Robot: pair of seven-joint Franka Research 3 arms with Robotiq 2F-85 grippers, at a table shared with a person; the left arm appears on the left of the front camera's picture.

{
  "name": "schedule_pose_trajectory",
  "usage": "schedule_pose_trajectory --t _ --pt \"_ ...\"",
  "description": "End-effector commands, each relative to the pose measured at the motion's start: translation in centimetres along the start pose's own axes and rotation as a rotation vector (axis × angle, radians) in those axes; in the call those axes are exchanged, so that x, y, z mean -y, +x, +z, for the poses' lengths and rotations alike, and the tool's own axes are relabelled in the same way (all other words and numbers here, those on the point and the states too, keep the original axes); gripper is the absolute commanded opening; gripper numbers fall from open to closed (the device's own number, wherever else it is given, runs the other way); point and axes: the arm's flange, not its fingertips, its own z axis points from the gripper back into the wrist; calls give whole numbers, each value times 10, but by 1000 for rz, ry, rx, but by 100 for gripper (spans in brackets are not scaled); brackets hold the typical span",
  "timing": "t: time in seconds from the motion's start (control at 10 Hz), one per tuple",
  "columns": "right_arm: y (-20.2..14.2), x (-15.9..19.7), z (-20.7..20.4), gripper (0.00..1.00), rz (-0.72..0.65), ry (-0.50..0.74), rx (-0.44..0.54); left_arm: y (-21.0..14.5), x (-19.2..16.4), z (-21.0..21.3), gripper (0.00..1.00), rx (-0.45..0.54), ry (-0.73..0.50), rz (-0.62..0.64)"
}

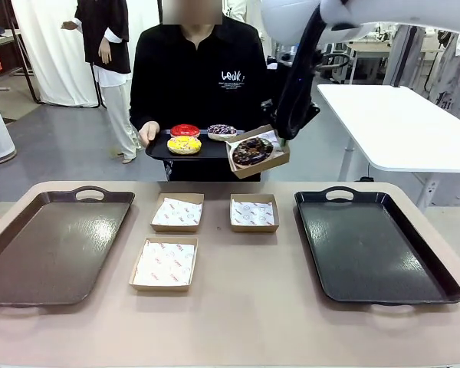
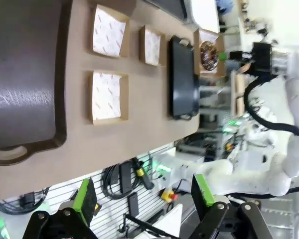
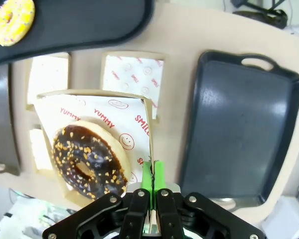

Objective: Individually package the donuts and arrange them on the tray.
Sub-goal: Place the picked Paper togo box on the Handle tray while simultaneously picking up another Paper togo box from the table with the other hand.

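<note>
Aloft, right hand (image 3: 151, 172) pinches box (image 3: 109, 107) holding chocolate donut (image 3: 105, 149).

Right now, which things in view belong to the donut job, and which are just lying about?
Job: chocolate donut in the box held by the right end effector; red donut, yellow donut, purple-white donut on the person's tray; three empty boxes; left tray; right tray.
Lying about: white table; cables; left end effector, open, holding nothing.
</note>
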Motion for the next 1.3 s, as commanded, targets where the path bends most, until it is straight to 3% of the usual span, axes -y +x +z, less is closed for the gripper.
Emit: schedule_pose_trajectory --t 0.0,0.5,0.8,1.2 --pt "-24 39 -14 1 39 17 -20 32 32 -27 100 -98 160 -15" --pt "-106 139 -33 1 -66 54 22 73 79 -162 100 -279 496 -14" --pt "-139 168 -63 1 -101 66 21 65 89 -227 100 -330 574 -63" --pt "-151 185 -97 1 -140 62 -13 38 70 -295 100 -381 635 -92"
